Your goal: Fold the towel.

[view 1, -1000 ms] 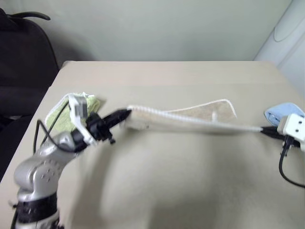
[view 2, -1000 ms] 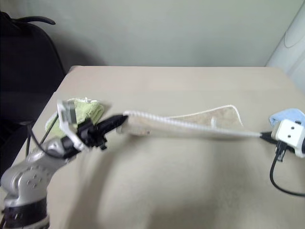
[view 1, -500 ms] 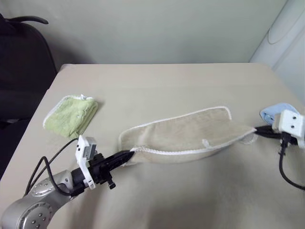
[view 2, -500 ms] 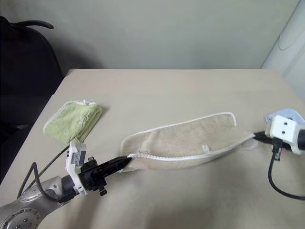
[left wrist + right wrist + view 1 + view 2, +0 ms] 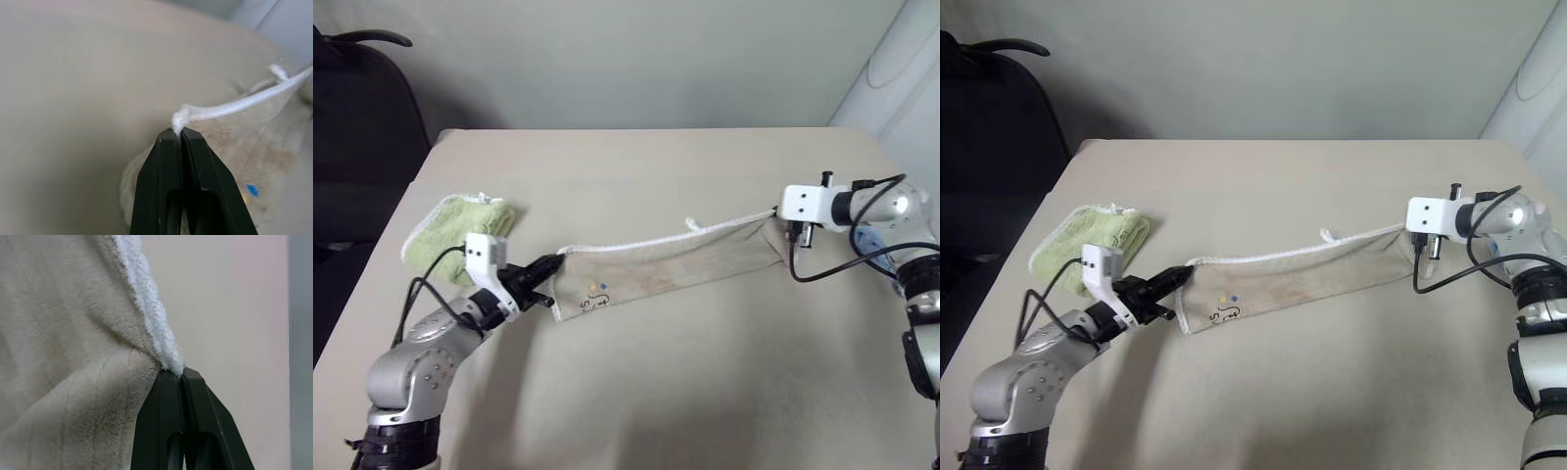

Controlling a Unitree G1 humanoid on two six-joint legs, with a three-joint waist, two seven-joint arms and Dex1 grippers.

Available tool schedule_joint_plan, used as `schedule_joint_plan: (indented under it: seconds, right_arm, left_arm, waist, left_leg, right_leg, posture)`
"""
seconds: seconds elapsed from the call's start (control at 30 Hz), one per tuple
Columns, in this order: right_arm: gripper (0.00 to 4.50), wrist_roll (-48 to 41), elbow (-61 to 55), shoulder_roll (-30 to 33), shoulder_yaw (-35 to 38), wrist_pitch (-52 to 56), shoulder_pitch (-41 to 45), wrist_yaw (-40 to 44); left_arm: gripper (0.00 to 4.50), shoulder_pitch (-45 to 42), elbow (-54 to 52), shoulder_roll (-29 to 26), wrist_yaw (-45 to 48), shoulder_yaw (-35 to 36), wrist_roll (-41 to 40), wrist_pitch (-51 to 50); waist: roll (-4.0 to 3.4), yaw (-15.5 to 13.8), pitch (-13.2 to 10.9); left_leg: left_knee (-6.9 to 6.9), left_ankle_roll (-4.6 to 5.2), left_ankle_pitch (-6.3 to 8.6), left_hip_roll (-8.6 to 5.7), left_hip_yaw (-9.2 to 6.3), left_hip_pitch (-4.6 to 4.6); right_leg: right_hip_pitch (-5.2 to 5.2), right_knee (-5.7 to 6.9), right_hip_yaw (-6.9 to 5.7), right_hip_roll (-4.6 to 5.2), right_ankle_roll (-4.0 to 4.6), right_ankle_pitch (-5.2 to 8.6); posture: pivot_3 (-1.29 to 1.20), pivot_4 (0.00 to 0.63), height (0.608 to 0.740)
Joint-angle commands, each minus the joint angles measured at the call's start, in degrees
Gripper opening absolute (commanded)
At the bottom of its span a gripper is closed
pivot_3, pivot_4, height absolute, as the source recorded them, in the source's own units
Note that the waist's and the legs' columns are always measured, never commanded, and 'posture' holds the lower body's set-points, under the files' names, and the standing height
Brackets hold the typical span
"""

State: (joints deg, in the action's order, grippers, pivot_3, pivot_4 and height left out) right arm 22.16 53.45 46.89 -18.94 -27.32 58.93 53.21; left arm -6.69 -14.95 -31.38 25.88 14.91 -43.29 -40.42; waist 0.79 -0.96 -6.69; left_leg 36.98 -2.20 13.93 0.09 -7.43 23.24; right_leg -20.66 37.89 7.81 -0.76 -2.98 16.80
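Note:
The towel (image 5: 675, 257) is a thin beige cloth with white corded edging, stretched as a narrow strip across the middle of the table (image 5: 705, 392). A small colourful mark (image 5: 599, 289) faces me near its left end, and a white loop (image 5: 690, 223) sticks up from the top edge. My left gripper (image 5: 556, 262) is shut on the left corner; in the left wrist view its fingertips (image 5: 178, 134) pinch the white cord. My right gripper (image 5: 773, 217) is shut on the right corner, with the edging clamped at its tips (image 5: 180, 374).
A fluffy lime-green folded towel (image 5: 460, 230) lies at the table's left edge behind my left arm. A bit of light blue cloth (image 5: 867, 239) shows behind my right arm. A black chair (image 5: 362, 127) stands beyond the left corner, a white object (image 5: 901, 59) at the far right.
My right gripper has swung from the table's right edge inward and away from me with its corner. The left gripper has moved away from me. The towel now hangs as a narrow strip, mark facing me.

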Motion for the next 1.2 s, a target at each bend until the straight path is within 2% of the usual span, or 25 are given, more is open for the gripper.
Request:
schedule_joint_plan:
  seconds: [0.03, 0.17, 0.27, 0.53, 0.63, 0.7, 0.77, 0.9, 1.1, 1.2]
  right_arm:
    - [0.00, 4.82, 5.34, 0.28, -1.84, -4.05, 3.97, -6.50]
    - [0.00, 8.13, 9.20, 0.51, -3.21, -6.55, 5.80, -12.25]
    - [0.65, 6.92, 10.54, 0.72, -1.86, -7.05, 5.66, -12.79]
    - [3.42, 7.64, 10.38, 3.11, -1.95, -10.31, 4.17, -16.02]
    - [4.43, 4.28, 9.62, 4.62, 0.96, -9.71, 3.71, -16.12]
    - [4.47, -2.36, 8.22, 5.05, 5.69, -7.60, 2.04, -11.97]
    - [4.47, -11.95, 4.48, 4.98, 12.16, -0.76, -1.43, -4.60]
    - [4.47, -26.74, -10.73, 6.50, 21.31, 16.22, -13.83, 7.36]
    - [4.47, -39.29, -33.59, 7.45, 28.24, 38.10, -32.60, 12.54]
    - [4.47, -42.24, -38.10, 5.53, 29.92, 44.80, -35.80, 9.86]
  left_arm:
    - [0.02, -1.25, 0.63, 0.20, 0.61, -1.05, 2.78, 2.09]
    - [0.02, -1.59, 2.26, 0.77, 0.23, -1.94, 5.15, 2.09]
    - [0.00, -0.54, 2.25, 0.51, 0.73, -2.51, 6.33, 1.58]
    - [0.00, 0.24, 3.74, 0.24, 2.74, -3.20, 8.80, 1.75]
    - [0.00, 0.40, 3.02, 0.42, 3.10, -2.42, 8.79, 1.76]
    - [0.00, 0.91, 1.15, 0.76, 3.75, -1.44, 7.63, 1.81]
    - [0.00, 1.69, -0.76, 0.78, 4.20, -0.83, 6.93, 2.05]
    - [0.00, -0.25, 1.80, 2.07, 0.79, 0.95, 8.44, 2.25]
    - [0.00, -6.69, 6.38, 4.11, -1.33, 0.60, 10.12, 3.27]
    - [0.00, -9.43, 8.59, 4.48, -1.25, 0.18, 10.47, 2.95]
  waist:
    - [0.00, 0.00, 0.00]
    - [0.00, 0.13, 0.00]
    - [0.00, 0.25, 0.00]
    - [0.00, 0.28, 0.00]
    - [0.00, 0.26, 0.00]
    - [0.00, 0.26, 0.00]
    - [0.01, 0.26, 0.00]
    - [0.06, -0.16, 0.02]
    - [0.08, -0.42, 0.00]
    - [0.09, -0.09, 0.00]
  left_leg:
    - [0.00, 0.00, 0.00, 0.01, -0.02, 0.03]
    - [0.00, 0.00, 0.00, 0.02, -0.01, 0.11]
    - [-0.01, 0.00, 0.00, 0.03, -0.02, 0.13]
    - [-0.03, 0.00, 0.00, 0.04, -0.01, 0.20]
    - [-0.04, 0.03, 0.02, 0.05, -0.01, 0.20]
    - [-0.05, 0.03, 0.02, 0.04, -0.01, 0.23]
    - [-0.06, -0.01, 0.00, 0.05, 0.02, 0.26]
    - [-0.08, -0.14, -0.07, 0.04, 0.01, 0.27]
    - [-0.08, -0.25, -0.14, 0.03, 0.06, 0.25]
    - [-0.04, -0.26, -0.14, 0.04, 0.11, 0.20]
  right_leg:
    - [-0.02, 0.00, -0.01, 0.00, 0.02, -0.01]
    - [-0.08, -0.02, -0.03, 0.02, 0.08, -0.03]
    - [-0.10, -0.02, -0.04, 0.03, 0.13, -0.05]
    - [-0.17, -0.01, -0.05, 0.04, 0.20, -0.05]
    - [-0.17, -0.01, -0.05, 0.04, 0.22, -0.05]
    - [-0.19, -0.01, -0.05, 0.05, 0.22, -0.05]
    - [-0.21, -0.03, -0.03, 0.04, 0.23, -0.05]
    - [-0.17, -0.04, -0.08, 0.01, 0.31, 0.00]
    - [-0.17, -0.01, -0.04, -0.06, 0.33, 0.02]
    - [-0.15, -0.01, 0.03, -0.10, 0.29, 0.03]
  posture:
    - [0.00, 0.150, 0.740]
    - [0.00, 0.150, 0.740]
    - [0.00, 0.150, 0.740]
    - [0.00, 0.150, 0.740]
    - [0.00, 0.150, 0.740]
    - [0.00, 0.150, 0.740]
    - [0.00, 0.150, 0.740]
    - [0.00, 0.150, 0.740]
    - [0.00, 0.150, 0.740]
    - [0.00, 0.150, 0.740]
